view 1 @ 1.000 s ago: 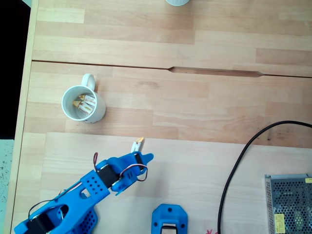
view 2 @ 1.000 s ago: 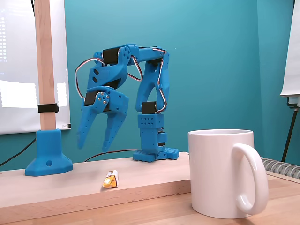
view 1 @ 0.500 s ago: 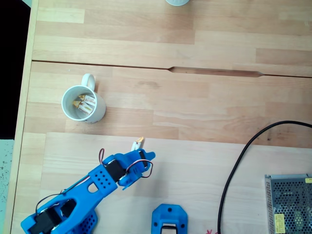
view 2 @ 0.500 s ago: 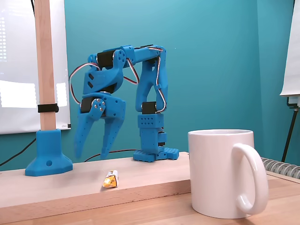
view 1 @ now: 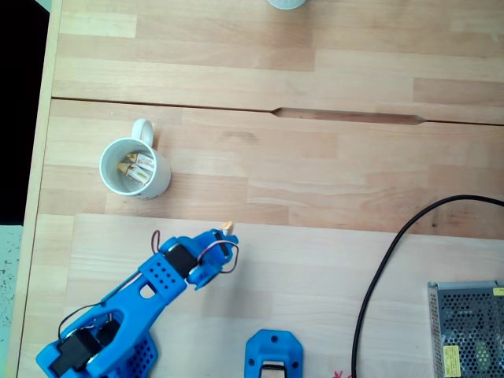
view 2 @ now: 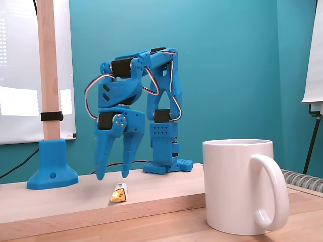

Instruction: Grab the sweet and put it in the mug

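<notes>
- The surface (view 1: pixel 331 169) is pale wood made of jointed strips, seen from above in a fixed view, with a long seam and a shallow dark notch (view 1: pixel 346 116) running across it.
- A raised lighter board (view 2: pixel 60 201) lies on the surface, its front edge showing in a fixed view from the side.
- The wall (view 2: pixel 227 65) behind is flat teal.
- A bright white panel (view 2: pixel 20 101) stands at the left of that view, and a white sheet (view 2: pixel 314 55) hangs at its right edge.
- An upright wooden post (view 2: pixel 48 70) rises from a blue base (view 2: pixel 52 171).
- A black cable (view 1: pixel 378 276) curves over the surface around a metal mesh box (view 1: pixel 466 331).
- Light is even and soft, with faint shadows.
</notes>
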### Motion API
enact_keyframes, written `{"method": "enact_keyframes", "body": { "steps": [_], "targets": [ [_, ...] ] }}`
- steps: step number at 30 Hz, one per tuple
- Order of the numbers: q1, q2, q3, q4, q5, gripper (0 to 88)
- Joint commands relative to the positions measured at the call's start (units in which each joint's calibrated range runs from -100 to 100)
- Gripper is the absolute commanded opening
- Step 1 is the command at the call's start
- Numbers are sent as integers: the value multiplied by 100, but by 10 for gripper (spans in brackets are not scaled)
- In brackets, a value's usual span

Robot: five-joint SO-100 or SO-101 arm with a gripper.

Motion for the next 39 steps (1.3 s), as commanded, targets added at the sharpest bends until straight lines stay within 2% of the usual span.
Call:
{"method": "enact_keyframes", "body": {
  "steps": [1,22,29,39],
  "targets": [
    [-81,-42,-173,25,-10,226],
    [-60,-24,157,-72,-20,226],
    [347,36,121,-80,-391,233],
    [274,372,-200,-80,-479,234]
  ]
}}
